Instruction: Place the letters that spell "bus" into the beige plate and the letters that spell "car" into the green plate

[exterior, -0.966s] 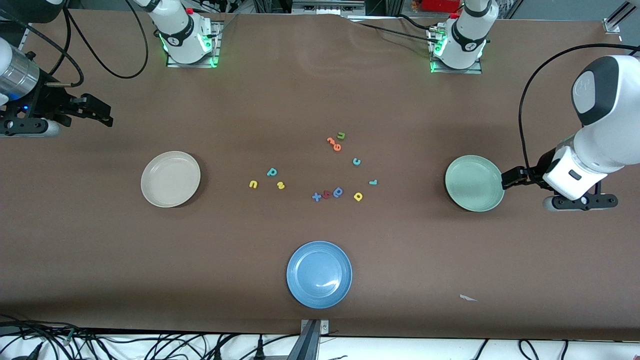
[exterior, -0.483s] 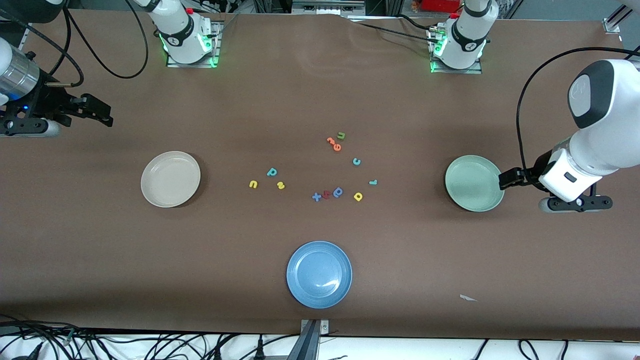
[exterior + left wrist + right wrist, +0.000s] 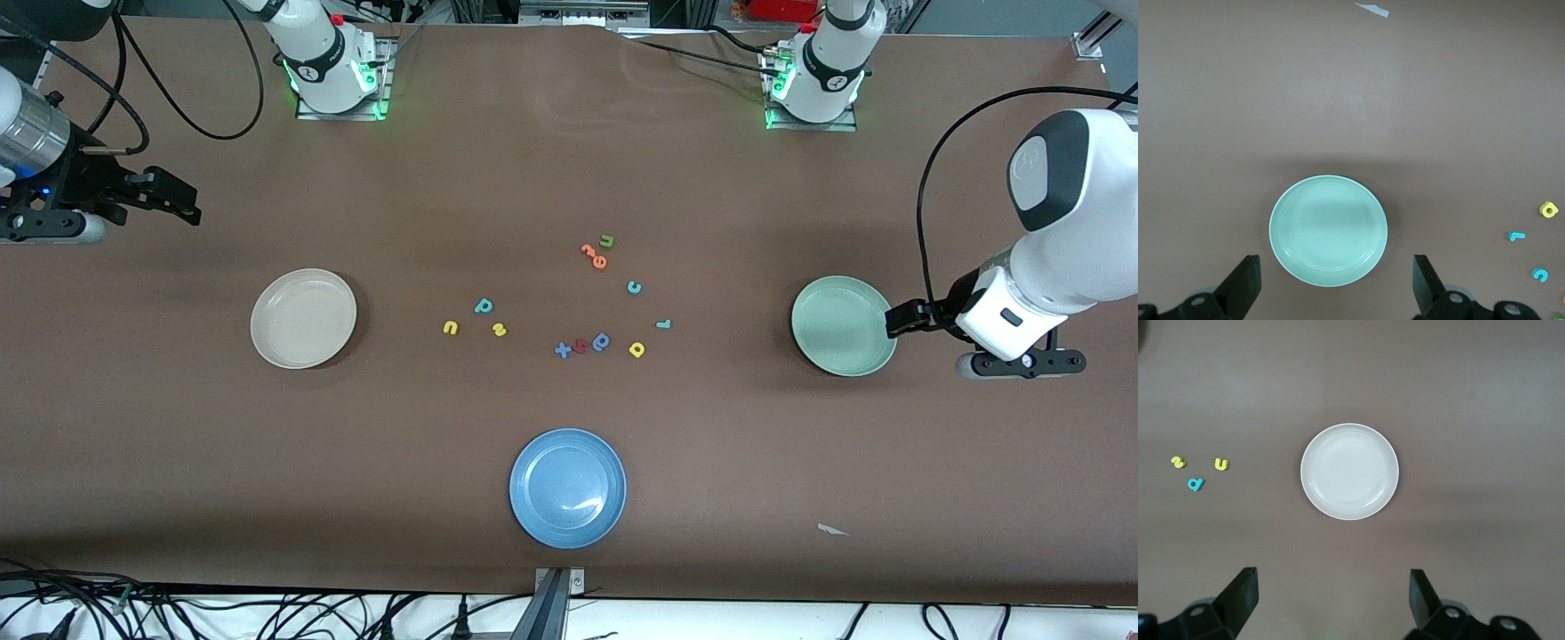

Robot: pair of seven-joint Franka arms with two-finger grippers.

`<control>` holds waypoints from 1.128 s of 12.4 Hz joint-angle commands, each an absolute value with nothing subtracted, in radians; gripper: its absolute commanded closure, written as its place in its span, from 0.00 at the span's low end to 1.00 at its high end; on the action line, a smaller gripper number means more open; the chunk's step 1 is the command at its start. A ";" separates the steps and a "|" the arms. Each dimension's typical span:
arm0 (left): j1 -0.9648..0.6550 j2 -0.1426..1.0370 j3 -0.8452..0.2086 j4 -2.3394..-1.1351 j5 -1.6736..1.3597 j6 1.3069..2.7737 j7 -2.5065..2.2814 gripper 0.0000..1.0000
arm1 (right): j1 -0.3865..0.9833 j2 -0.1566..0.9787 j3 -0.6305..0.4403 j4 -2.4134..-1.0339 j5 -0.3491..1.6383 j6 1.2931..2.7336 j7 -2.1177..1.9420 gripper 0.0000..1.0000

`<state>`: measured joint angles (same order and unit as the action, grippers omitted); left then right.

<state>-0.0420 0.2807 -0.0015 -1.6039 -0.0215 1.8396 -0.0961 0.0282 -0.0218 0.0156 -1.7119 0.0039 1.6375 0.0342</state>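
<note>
Nothing is sorted yet, as I read it: the round cream-beige plate (image 3: pixel 303 318) toward the right arm's end of the brown worktop (image 3: pixel 569 160) and the round pale mint-green plate (image 3: pixel 843 325) toward the left arm's end both lie bare. The left gripper (image 3: pixel 898 317) hangs over the green plate's edge with its jaws spread wide and holding nothing; the right gripper (image 3: pixel 178 203) waits off at its own end, jaws just as wide and bare.

The tiny foam letters sit in the middle between the plates. The teal b (image 3: pixel 483 306), yellow u (image 3: pixel 451 328) and yellow s (image 3: pixel 499 330) cluster toward the beige plate; the teal c (image 3: pixel 634 287), teal r (image 3: pixel 662 324) and yellow a (image 3: pixel 637 349) lie toward the green one.

My worry is the lookalikes. A green u (image 3: pixel 607 240) touches the orange letters (image 3: pixel 593 255), and a blue a (image 3: pixel 601 341) sits against a red letter (image 3: pixel 581 346) and a blue cross (image 3: pixel 563 350), near the yellow a. Coming down wide there, I could nudge or pinch a neighbour. The letters are thin and flat, so a closing jaw may also slide over one or flick it away. A round blue plate (image 3: pixel 567 487) nearest the front camera is a wrong drop spot.
</note>
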 commanded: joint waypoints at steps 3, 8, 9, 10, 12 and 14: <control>-0.060 0.276 0.005 -1.611 -0.055 1.838 -0.104 0.00 | 0.026 -0.028 0.014 -1.704 0.015 1.621 0.021 0.00; -0.115 0.293 0.005 -1.623 -0.057 1.818 -0.152 0.00 | 0.026 -0.028 0.015 -1.703 0.015 1.621 0.021 0.00; -0.129 0.307 0.006 -1.618 -0.057 1.818 -0.159 0.00 | 0.026 -0.028 0.015 -1.703 0.015 1.621 0.021 0.00; -0.127 0.310 0.006 -1.614 -0.057 1.818 -0.161 0.00 | 0.026 -0.028 0.015 -1.703 0.015 1.621 0.021 0.00; -0.121 0.310 0.006 -1.612 -0.057 1.818 -0.160 0.00 | 0.026 -0.028 0.015 -1.703 0.015 1.621 0.021 0.00; -0.120 0.310 0.006 -1.611 -0.055 1.818 -0.160 0.00 | 0.026 -0.028 0.015 -1.703 0.015 1.620 0.021 0.00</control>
